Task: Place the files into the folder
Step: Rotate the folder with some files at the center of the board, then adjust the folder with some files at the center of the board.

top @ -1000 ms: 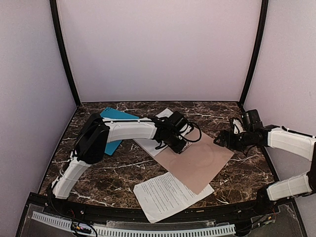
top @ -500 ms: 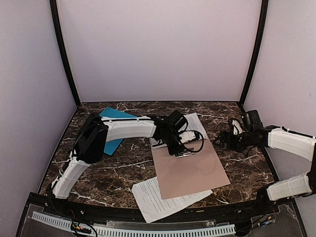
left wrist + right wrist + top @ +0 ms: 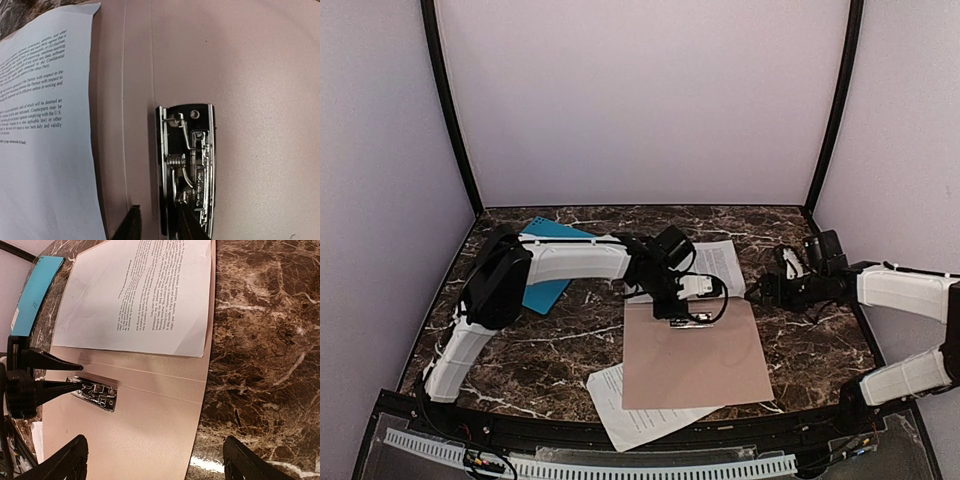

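We see left claw (image 3: 81, 375) barely parted, empty, tips at small metal clip (image 3: 187, 170) inside flat tan card folder (image 3: 695, 355); right claw (image 3: 154, 447) wide, empty, at folder's right edge.

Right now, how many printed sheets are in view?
2. One sheet lies on the open tan folder's far flap, behind the clip. The other sheet pokes out from under the folder's near left corner. More may be hidden beneath it.

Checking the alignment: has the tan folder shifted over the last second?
Yes. The folder has turned from diagonal to roughly square with the near edge of the table.
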Tool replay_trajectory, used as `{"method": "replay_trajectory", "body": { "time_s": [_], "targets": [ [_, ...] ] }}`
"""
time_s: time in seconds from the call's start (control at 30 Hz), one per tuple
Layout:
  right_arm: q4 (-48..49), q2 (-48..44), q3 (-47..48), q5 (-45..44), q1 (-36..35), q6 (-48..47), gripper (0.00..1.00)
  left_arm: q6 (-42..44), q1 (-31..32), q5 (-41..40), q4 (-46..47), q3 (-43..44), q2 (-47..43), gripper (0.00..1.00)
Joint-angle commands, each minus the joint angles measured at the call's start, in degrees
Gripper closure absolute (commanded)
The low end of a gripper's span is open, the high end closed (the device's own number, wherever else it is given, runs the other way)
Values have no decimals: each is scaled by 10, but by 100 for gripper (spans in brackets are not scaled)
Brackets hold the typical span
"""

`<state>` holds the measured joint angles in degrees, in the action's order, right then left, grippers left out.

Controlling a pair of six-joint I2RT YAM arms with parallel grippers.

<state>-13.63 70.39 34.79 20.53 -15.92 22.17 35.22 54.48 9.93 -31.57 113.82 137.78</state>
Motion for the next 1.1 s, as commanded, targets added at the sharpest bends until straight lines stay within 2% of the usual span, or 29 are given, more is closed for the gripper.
{"method": "replay_trajectory", "body": {
  "time_s": [0.0,0.13,0.27,0.6,0.83,1.07],
  "targets": [
    [47,23,-6,28,-17,-30,11,-44,1,4,42,-91,-79,57],
    [68,37,2,36,-49,-70,10,-100,-1,-5,145,-193,-169,33],
    [83,57,25,48,-82,-121,11,-177,-10,0,241,-296,-241,22],
    [22,215,162,39,-165,-267,29,-426,-51,42,378,-499,-362,21],
    [-36,302,231,28,-206,-342,40,-465,-53,50,378,-551,-389,22],
    [-76,354,259,-10,-239,-368,45,-474,-53,51,373,-563,-390,23]
  ]
}}
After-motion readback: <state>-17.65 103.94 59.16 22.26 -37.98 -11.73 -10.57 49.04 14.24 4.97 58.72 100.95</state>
